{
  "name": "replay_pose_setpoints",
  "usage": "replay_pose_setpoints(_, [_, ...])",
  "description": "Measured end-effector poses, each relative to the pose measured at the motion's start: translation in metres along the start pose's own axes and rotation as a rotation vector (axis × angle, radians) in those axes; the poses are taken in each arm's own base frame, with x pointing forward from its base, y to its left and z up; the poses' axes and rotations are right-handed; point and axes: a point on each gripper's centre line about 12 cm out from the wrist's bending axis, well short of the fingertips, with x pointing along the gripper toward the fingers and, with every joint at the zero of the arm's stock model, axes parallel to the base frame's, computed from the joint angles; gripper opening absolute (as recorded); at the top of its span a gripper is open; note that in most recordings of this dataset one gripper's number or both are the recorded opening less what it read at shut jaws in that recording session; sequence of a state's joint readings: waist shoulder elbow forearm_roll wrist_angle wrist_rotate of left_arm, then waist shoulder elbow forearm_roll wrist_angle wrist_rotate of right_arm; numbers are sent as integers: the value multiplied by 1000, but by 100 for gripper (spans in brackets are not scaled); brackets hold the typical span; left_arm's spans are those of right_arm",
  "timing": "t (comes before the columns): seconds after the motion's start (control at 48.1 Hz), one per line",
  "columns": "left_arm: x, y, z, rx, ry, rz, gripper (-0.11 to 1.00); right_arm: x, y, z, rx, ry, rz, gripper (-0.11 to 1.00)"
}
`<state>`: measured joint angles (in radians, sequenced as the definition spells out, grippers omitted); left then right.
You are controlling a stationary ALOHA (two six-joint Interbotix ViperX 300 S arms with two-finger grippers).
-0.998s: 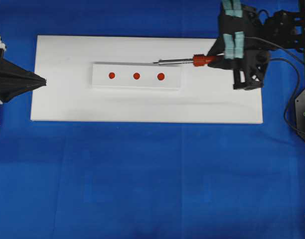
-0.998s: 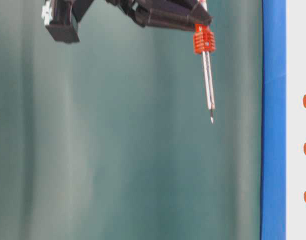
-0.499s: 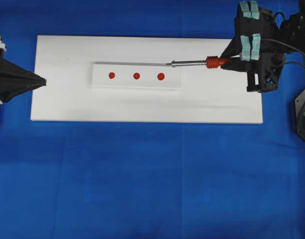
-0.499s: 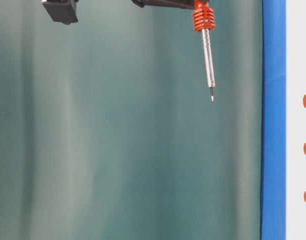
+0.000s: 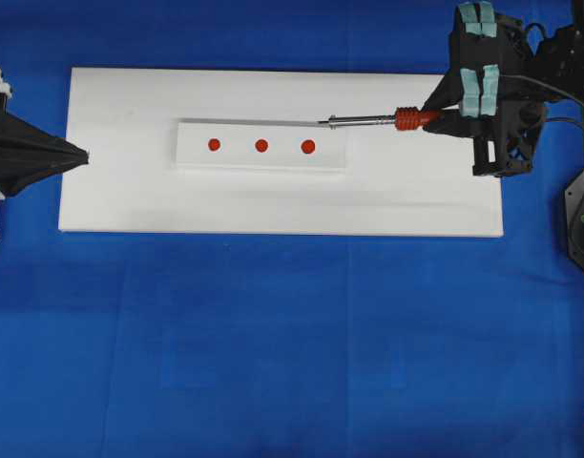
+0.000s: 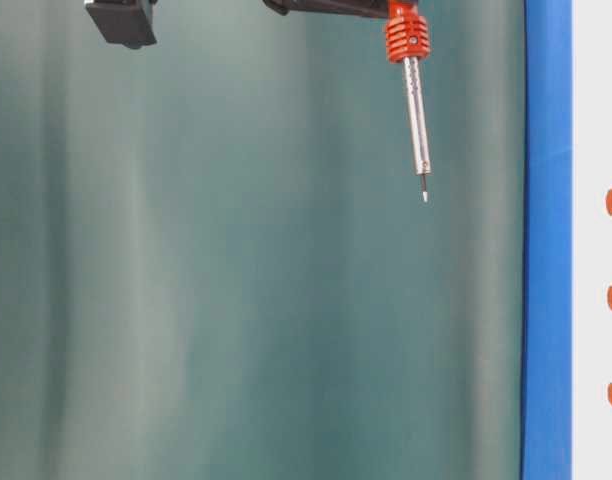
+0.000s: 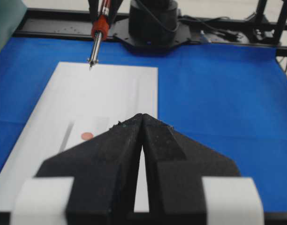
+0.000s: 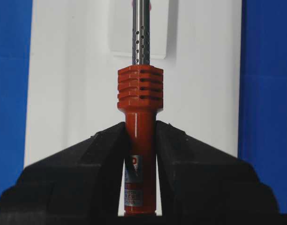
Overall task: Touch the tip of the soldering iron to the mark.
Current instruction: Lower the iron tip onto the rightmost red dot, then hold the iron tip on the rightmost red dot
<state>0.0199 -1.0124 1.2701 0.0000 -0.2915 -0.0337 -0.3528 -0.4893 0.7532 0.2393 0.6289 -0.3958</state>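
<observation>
Right gripper [image 8: 139, 140]: clamped on the red-orange handle of the soldering iron [image 8: 139, 101], both black fingers pressed against it just below the ribbed collar.
Left gripper [image 7: 141, 123]: its two black fingers met at the tips, nothing between them; it sat at the left end of the white board [image 5: 130, 191].
Soldering iron, from above: it lay level over the right part of the board, shaft pointing left toward the white strip [image 5: 261, 145], the tip [image 5: 322, 122] just off the strip's upper right corner.
Marks [image 5: 308, 146]: three red dots in a row on the strip; the tip stood apart from all of them.
Table-level view only: the iron hung in the air, well clear of the board, its needle tip [image 6: 424, 194] free against a plain green backdrop [image 6: 236, 300].
Right wrist view only: small holes along the silver shaft and a printed label on the handle, too small to read; the tip ran out of frame at the top.
Left wrist view only: the base of the far arm [image 7: 153, 23] on a dark frame behind the board, and one red dot beside the fingers.
Surface: a blue cloth [image 5: 292, 343] under the white board.
Room: black cables by the right arm.
</observation>
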Motion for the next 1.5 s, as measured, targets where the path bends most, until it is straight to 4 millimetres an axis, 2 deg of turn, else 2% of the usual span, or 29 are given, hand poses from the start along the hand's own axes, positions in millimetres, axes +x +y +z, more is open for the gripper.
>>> replay_pose_setpoints(0.416, [0,0,0,0,0,-2,0,9,-1,-3,3,30,6,6])
replay_pose_setpoints(1.082, [0,0,0,0,-3,-2,0,72,-6,-33,33,157,6,6])
replay_pose_setpoints(1.498, [0,0,0,0,-1,-2,0,88,-7,-40,40,195,8,6])
